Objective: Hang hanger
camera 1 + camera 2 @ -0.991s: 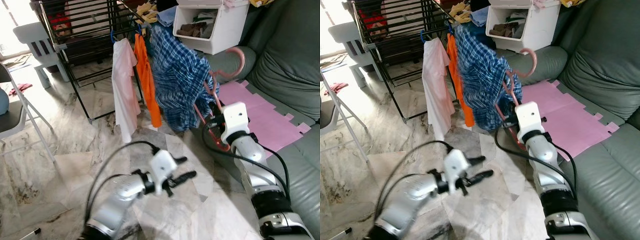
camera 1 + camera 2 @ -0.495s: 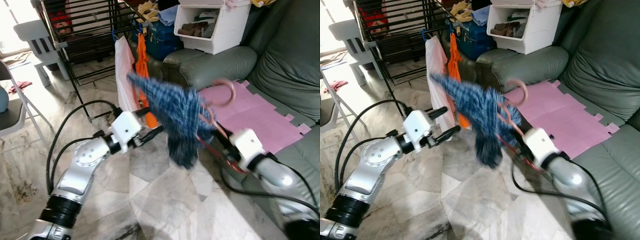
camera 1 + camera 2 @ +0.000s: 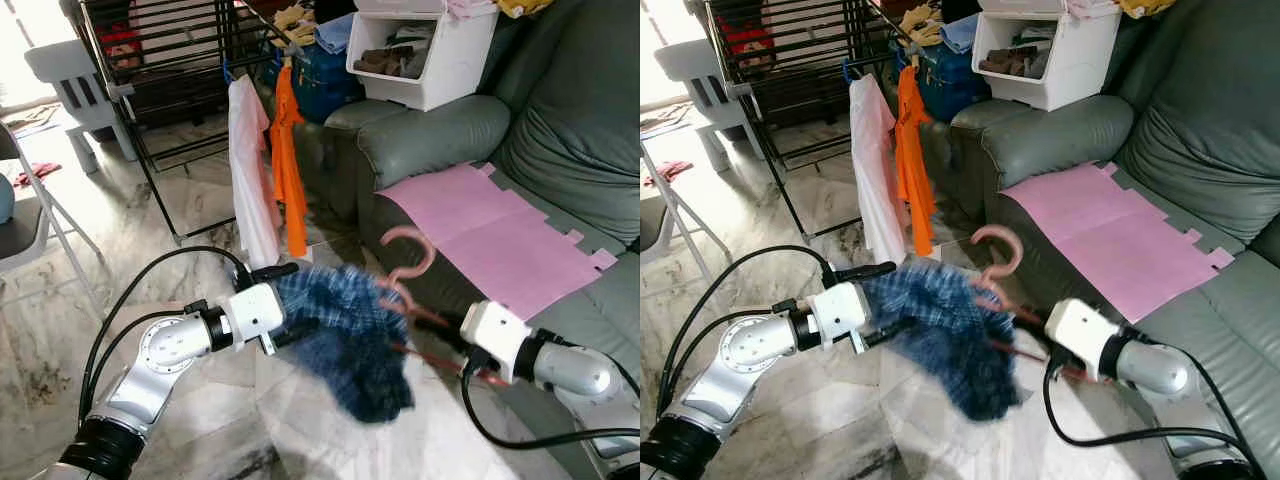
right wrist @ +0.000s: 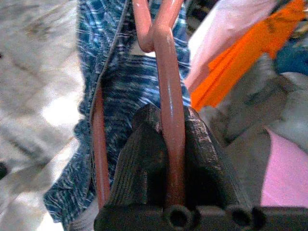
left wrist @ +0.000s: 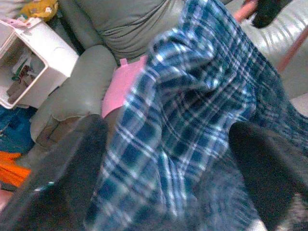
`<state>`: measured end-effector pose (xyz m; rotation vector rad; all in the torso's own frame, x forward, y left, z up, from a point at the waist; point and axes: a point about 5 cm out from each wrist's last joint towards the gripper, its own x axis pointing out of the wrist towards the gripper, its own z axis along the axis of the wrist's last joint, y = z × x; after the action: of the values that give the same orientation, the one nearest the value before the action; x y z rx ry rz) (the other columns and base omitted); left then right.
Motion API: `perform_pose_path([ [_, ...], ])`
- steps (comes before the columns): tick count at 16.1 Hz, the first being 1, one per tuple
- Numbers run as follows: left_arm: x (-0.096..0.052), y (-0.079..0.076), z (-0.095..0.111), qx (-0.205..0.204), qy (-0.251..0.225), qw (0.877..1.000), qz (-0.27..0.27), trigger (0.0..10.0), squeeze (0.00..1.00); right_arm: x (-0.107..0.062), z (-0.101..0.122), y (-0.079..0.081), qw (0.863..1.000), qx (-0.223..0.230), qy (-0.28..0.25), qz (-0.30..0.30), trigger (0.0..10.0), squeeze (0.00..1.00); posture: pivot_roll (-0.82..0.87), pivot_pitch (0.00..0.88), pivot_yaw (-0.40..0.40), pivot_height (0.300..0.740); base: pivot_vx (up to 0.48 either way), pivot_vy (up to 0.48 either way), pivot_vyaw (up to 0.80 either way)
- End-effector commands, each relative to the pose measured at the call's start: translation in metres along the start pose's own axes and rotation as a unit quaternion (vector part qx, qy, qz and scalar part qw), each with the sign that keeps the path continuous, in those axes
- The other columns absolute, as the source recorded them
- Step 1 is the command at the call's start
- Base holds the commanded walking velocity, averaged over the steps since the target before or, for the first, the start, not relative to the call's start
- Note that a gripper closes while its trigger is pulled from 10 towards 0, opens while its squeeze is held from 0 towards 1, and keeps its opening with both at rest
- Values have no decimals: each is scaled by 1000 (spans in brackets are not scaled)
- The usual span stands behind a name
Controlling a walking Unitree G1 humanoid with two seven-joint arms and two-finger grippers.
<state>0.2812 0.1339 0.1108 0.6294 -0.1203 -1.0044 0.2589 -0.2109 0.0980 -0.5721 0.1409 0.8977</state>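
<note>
While marble floor [image 3: 60, 330] shows | grey sofa [image 3: 560, 120] right | drying rack [image 3: 170, 60] behind

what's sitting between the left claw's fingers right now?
In the left wrist view, the blue plaid shirt sits between the open fingers of the left claw. It hangs on the pink hanger held in the right claw.

My right tool [image 4: 168, 154] has matt black ribbed fingers [image 4: 137, 159] around the hanger [image 4: 171, 120], a smooth pink rod with a dull sheen. The shirt [image 3: 350, 330] on it is soft woven cloth, blue plaid. My arms are brushed silver metal with white plastic housings. The floor [image 3: 200, 220] is polished marble, glossy. The sofa [image 3: 560, 110] looks like grey leather, the mat [image 3: 490, 235] on it matt pink.
</note>
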Motion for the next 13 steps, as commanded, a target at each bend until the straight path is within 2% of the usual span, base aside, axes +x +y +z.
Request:
perform_pose_path([
  [1,0,3,0,10,2,1000,-1,10000,1000,2,10,-1,999,-25,-16,14,10000,0,-140,0,30,740,0,0,0],
  [5,6,-5,-5,8,16,999,-47,10000,1000,7,12,4,998,-53,-17,31,10000,0,-142,0,36,740,0,0,0],
  [6,8,-14,-9,12,26,994,-105,10000,0,8,12,6,998,-58,-19,35,10000,0,-142,0,38,740,0,0,0],
  [7,8,-16,-9,11,28,993,-117,10000,0,8,12,6,997,-61,-19,35,10000,0,-142,0,38,740,0,0,0],
  [8,9,-14,-12,9,34,991,-132,1529,0,8,11,7,996,-76,-15,38,10000,0,-147,0,42,740,0,0,0],
  [9,10,-10,-11,4,33,990,-135,0,0,8,10,7,996,-81,-14,35,10000,0,-148,0,44,740,0,0,0],
  [13,8,8,-19,17,66,987,-146,0,0,6,8,7,994,-105,-8,33,10000,0,-152,0,48,740,0,0,0],
])
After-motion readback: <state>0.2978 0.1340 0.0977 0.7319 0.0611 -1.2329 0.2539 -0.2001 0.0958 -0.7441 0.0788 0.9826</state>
